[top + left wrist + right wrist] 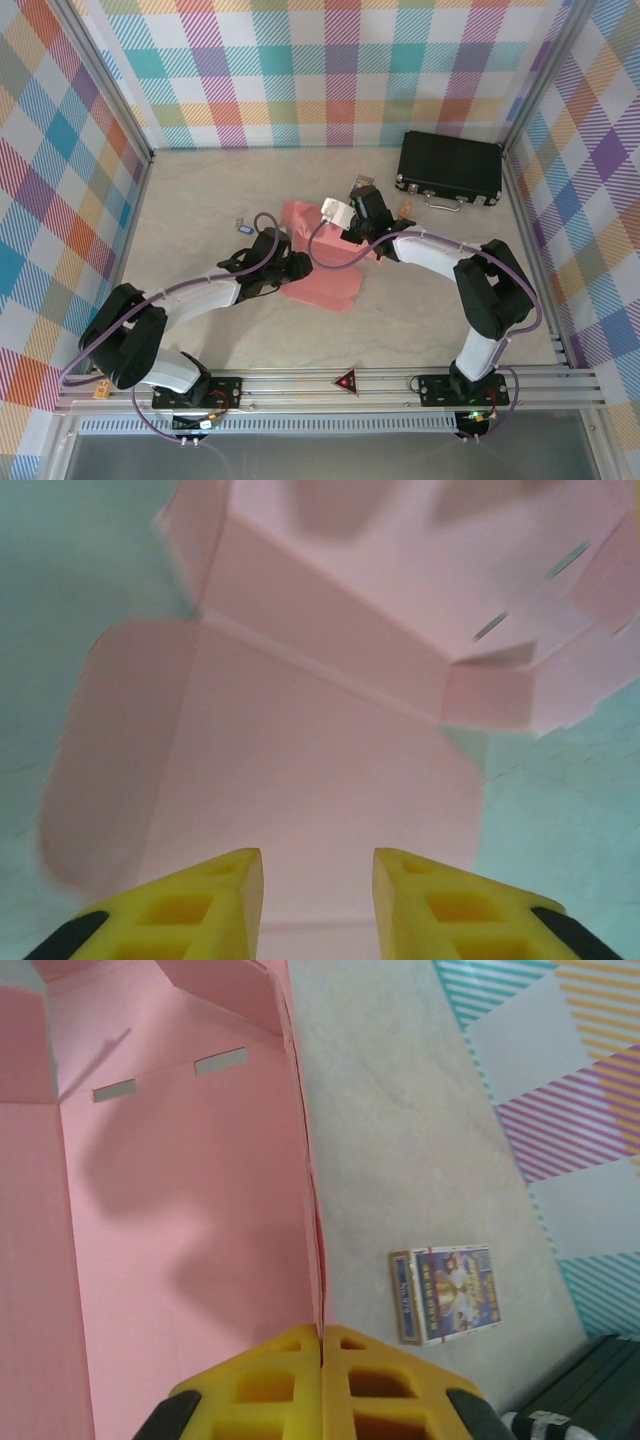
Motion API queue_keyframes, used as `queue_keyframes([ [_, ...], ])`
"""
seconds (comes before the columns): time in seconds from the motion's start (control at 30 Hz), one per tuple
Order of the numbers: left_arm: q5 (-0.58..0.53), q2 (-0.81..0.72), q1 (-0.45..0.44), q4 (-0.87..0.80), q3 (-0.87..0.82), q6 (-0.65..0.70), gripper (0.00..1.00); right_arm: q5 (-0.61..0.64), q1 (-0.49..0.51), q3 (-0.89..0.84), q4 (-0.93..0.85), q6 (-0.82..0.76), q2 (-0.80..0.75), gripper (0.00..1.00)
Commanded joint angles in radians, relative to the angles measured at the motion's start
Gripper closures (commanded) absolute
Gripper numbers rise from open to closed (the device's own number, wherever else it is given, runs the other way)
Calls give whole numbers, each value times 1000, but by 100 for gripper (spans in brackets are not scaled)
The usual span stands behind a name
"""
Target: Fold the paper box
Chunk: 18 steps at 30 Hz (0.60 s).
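The paper box (322, 285) is a salmon-pink die-cut sheet lying mid-table, partly raised, between the two arms. My left gripper (297, 268) is at its left side. In the left wrist view its yellow fingers (230, 880) stand apart over a flat pink panel (320, 750), with nothing between them; my left gripper (318, 865) is open. My right gripper (352, 240) is at the sheet's far right side. In the right wrist view it (322, 1335) is shut on the thin upright edge of a pink wall (180, 1210) beside a panel that has two slots near its top.
A black hard case (450, 168) with a handle lies at the back right; its corner (590, 1390) is close to my right gripper. A small printed card packet (445, 1295) lies on the table between the pink sheet and the case. Another tiny item (240, 225) sits left of the sheet.
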Motion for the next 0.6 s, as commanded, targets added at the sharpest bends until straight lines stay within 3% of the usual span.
queue_keyframes([
  [0.0,-10,-15,-5,-87,-39,63,68,23,10,7,79,-57,12,97],
  [0.37,-40,112,5,68,-74,74,89,34,43,-10,129,-145,27,96],
  [0.57,-18,183,9,133,-75,7,96,48,63,-66,223,-206,26,97],
])
